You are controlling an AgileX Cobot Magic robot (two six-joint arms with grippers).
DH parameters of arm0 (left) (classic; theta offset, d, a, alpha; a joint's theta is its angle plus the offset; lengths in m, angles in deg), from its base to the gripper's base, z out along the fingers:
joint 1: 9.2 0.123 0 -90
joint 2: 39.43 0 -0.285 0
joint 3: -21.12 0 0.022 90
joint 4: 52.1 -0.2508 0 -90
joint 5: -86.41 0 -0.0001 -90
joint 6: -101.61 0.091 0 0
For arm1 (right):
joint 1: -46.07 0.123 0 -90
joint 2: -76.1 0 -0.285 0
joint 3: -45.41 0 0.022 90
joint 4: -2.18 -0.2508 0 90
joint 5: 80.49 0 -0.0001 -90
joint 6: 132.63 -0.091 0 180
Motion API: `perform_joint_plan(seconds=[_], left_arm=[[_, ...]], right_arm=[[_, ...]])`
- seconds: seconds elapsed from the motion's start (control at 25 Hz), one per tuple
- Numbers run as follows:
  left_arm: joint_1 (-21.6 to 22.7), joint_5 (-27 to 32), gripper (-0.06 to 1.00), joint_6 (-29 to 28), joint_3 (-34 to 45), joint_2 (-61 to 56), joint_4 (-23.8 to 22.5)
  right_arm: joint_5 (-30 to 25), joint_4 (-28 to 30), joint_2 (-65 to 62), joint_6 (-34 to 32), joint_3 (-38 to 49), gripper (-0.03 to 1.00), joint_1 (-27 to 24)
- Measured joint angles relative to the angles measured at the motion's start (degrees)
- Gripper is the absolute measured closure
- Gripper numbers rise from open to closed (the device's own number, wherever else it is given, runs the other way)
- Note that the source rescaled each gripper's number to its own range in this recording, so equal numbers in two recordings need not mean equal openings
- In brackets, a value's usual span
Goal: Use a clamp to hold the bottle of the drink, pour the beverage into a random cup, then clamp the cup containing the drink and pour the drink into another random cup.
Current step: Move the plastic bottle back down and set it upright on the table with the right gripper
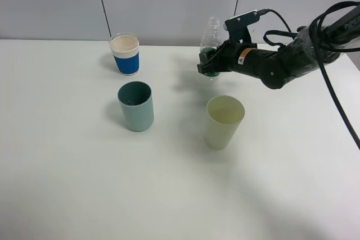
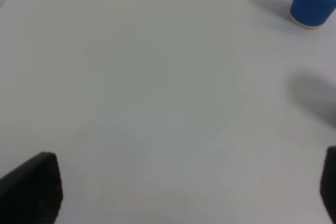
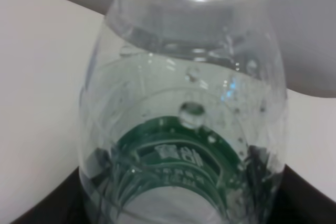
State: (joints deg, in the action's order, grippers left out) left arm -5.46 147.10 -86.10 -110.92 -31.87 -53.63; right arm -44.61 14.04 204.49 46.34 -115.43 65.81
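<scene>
A clear plastic bottle with a green label stands upright, held a little above the table at the back middle. My right gripper is shut on its lower body; the bottle fills the right wrist view, with clear liquid inside. A pale yellow-green cup stands in front of the bottle. A teal cup stands to its left. A blue and white paper cup stands at the back left, also in the left wrist view. My left gripper is open over bare table.
The white table stretches wide around the cups. A grey wall runs along the table's far edge. The right arm's black cables hang at the right side.
</scene>
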Motion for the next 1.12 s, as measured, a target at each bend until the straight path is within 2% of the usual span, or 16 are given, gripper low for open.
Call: perform_joint_plan(seconds=[0.28,0.32,0.36,0.52,0.56,0.64,0.84,1.12], left_arm=[[0.00,0.00,-0.06,0.00,0.00,0.00,0.00],[0.00,0.00,-0.06,0.00,0.00,0.00,0.00],[0.00,0.00,-0.06,0.00,0.00,0.00,0.00],[0.00,0.00,-0.06,0.00,0.00,0.00,0.00],[0.00,0.00,-0.06,0.00,0.00,0.00,0.00],[0.00,0.00,-0.06,0.00,0.00,0.00,0.00],[0.00,0.00,-0.06,0.00,0.00,0.00,0.00],[0.00,0.00,-0.06,0.00,0.00,0.00,0.00]], right_arm=[[-0.05,-0.05,0.00,0.00,0.00,0.97,0.00],[-0.05,-0.05,0.00,0.00,0.00,0.94,0.00],[-0.05,-0.05,0.00,0.00,0.00,0.88,0.00],[-0.27,-0.05,0.05,0.00,0.00,0.53,0.00],[-0.27,-0.05,0.05,0.00,0.00,0.47,0.00],[-0.27,-0.05,0.11,0.00,0.00,0.41,0.00],[0.21,-0.05,0.11,-1.05,0.00,0.38,0.00],[0.43,0.82,-3.50,-10.81,0.00,0.38,0.00]])
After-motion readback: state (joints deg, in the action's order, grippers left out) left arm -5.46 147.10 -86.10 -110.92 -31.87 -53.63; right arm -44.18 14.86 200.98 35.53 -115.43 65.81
